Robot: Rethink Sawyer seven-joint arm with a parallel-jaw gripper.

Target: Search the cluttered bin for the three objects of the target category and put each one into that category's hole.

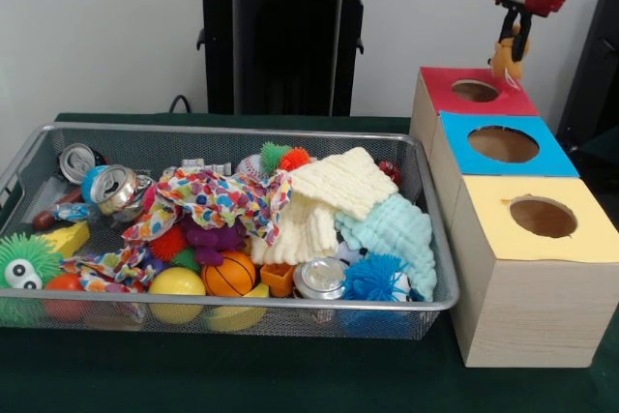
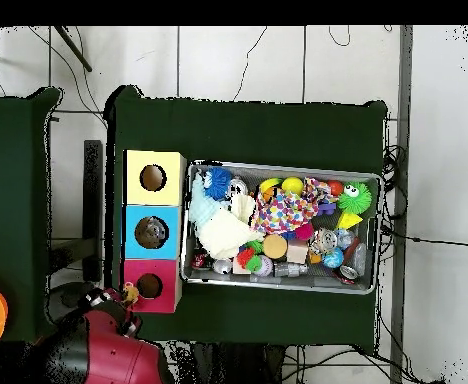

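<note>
Dangling from pincer (image 1: 513,45): yellow toy (image 1: 506,57)

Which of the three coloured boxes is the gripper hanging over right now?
The red box, farthest from the camera in the front view. The gripper hangs beside its hole holding something small and yellowish; the blue box and yellow box are clear.

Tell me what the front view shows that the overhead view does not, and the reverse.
Front view only: the boxes' pale wooden sides, the bin's mesh wall, and the hand hanging above the red-topped box with a small yellow-orange object in it.

Overhead view only: the whole dark green table, the tiled floor with cables, and something inside the blue-topped box's hole.

Both: the wire bin crowded with toys, cans and cloths, and the row of red, blue and yellow-topped boxes beside it, the yellow-topped box at the row's other end.
</note>
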